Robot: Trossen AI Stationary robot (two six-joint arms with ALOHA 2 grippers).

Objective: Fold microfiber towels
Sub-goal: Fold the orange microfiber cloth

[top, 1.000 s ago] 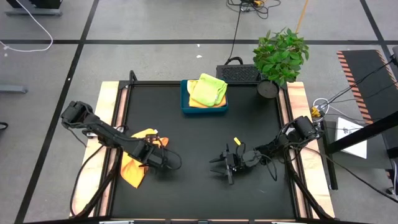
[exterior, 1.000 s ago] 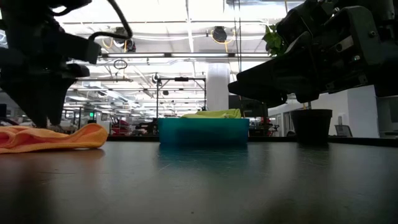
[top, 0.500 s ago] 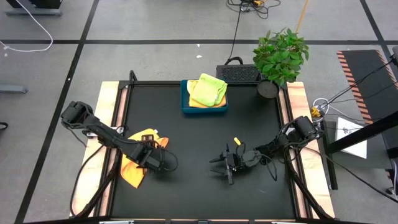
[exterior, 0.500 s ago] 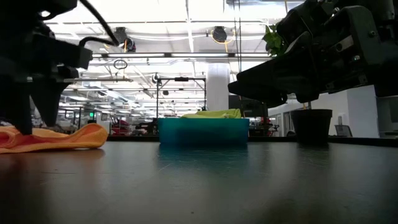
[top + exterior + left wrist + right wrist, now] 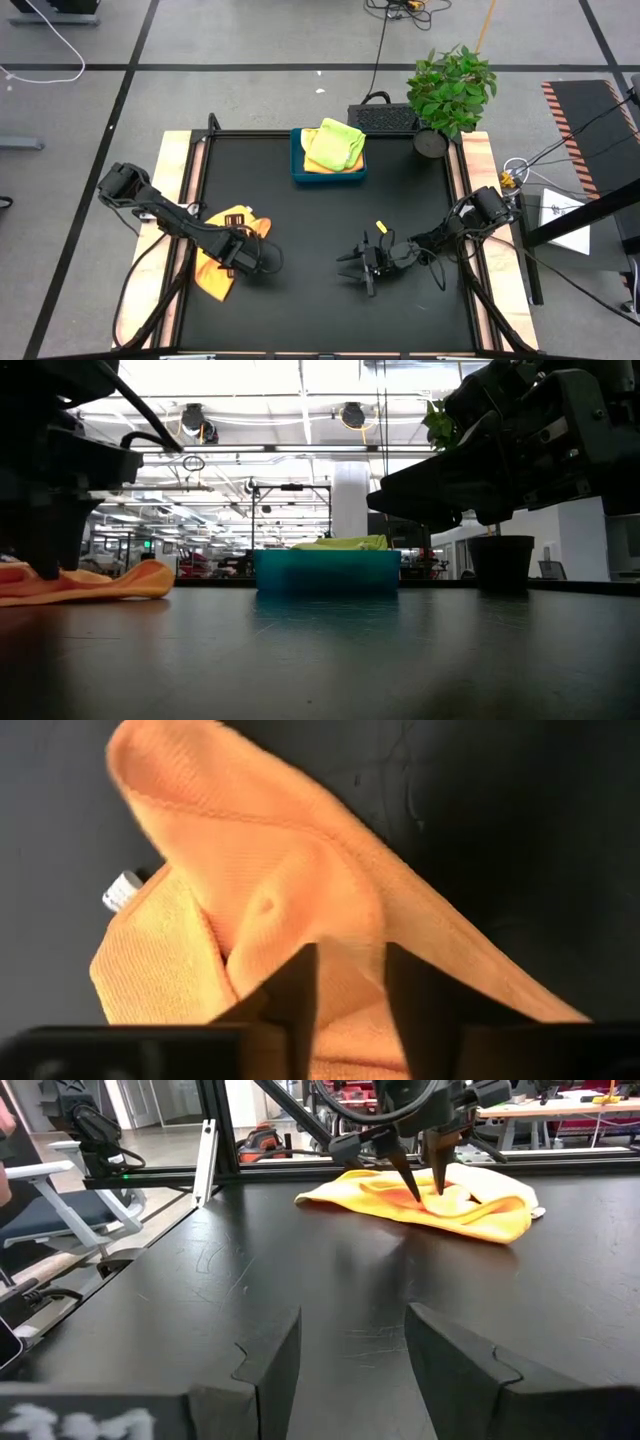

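An orange microfiber towel (image 5: 215,272) lies crumpled near the table's left edge; it also shows in the low view (image 5: 110,582) and the right wrist view (image 5: 470,1205). My left gripper (image 5: 240,258) stands over the towel's right part, fingers pointing down, still partly open. My right gripper (image 5: 352,272) is open and empty, right of the table's middle and a little above it. A lime green towel (image 5: 335,143) lies folded on an orange one in the blue tray (image 5: 296,170) at the far edge. My left gripper is at the orange towel (image 5: 345,955) with a gap between its two fingers, which come from above and point down (image 5: 408,1180). The towel lies slack on the table (image 5: 340,1195).
A potted plant (image 5: 450,90) stands at the table's far right corner. The blue tray (image 5: 325,572) is at the middle of the far edge. Bare black tabletop (image 5: 320,230) lies between the two grippers.
My left gripper has gone a little toward the table's left edge and down onto the orange towel. The towel has stayed where it lay. My right gripper has kept still.
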